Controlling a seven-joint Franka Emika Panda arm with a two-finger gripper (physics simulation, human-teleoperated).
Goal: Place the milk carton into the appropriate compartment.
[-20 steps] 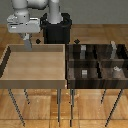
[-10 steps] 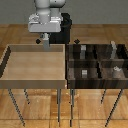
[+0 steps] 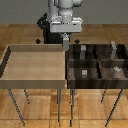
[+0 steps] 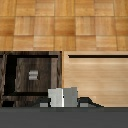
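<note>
The gripper (image 3: 65, 42) hangs over the far edge of the table, at the seam between the wooden tray (image 3: 10, 62) on the exterior view's left and the dark divided bin (image 3: 70, 70) on its right, and its fingers are clamped on the milk carton (image 3: 65, 42), which dangles clear of both containers. In the wrist view the carton (image 4: 62, 96) shows as a pale grey block held close under the camera, above the dividing wall. It looks light and stiff, a small boxy thing with flat sides, so a pinch across two opposite faces near the upper body should hold it; the smooth faces could slip if the squeeze is weak, and the peaked top offers poor purchase. Compared with a second ago, the arm has swung from above the tray's far left corner toward the exterior view's right, carrying the carton to the bin's far-left corner.
</note>
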